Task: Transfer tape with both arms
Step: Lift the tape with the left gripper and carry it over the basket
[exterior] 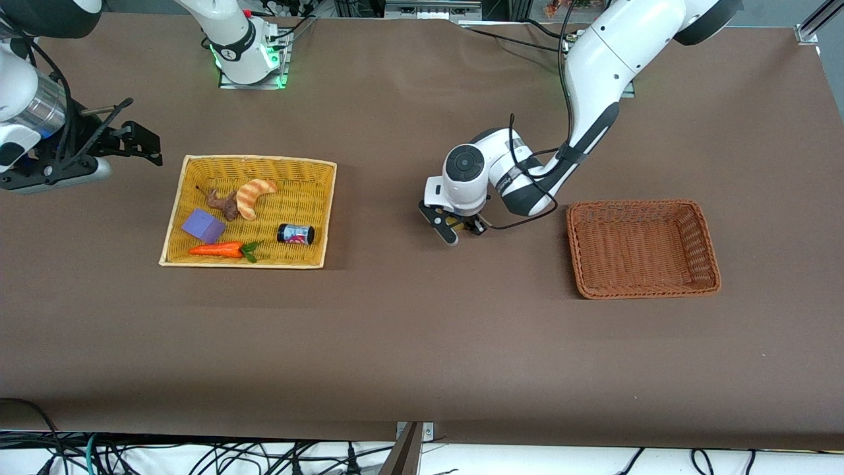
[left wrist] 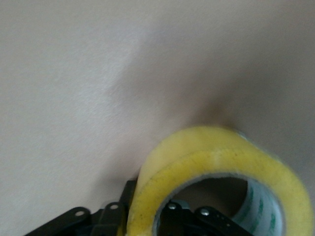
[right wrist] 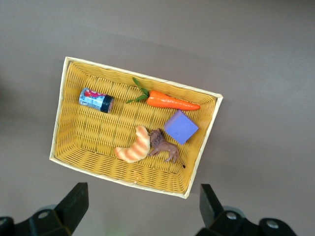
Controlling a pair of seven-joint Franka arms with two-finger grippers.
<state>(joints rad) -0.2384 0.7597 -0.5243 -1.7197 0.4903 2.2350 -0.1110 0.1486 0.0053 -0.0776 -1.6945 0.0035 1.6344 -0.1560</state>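
Left gripper is clamped on the translucent yellowish ring of tape with a grey core, down at the brown table cover between the yellow wicker basket and the empty orange-brown wicker basket; whether the roll rests on the cloth or is just off it I can't tell. My read on handling: light, stiff ring, won't deform under the jaws, but the outer tape face is smooth and probably slick. Best purchase looks like pinching the wall, one finger through the hole and one outside, which seems to be the grip here. For a handover the free part of the ring would be the spot for the other arm. Right gripper hangs spread wide with nothing in it, high over the table at the right arm's end, waiting. The front view barely shows the tape, just a yellow sliver under the left wrist; the left wrist view alone shows the roll and core up close. The right wrist view looks straight down into the yellow basket: orange plastic carrot, purple cube, striped croissant toy, small brown animal figure, small black jar.
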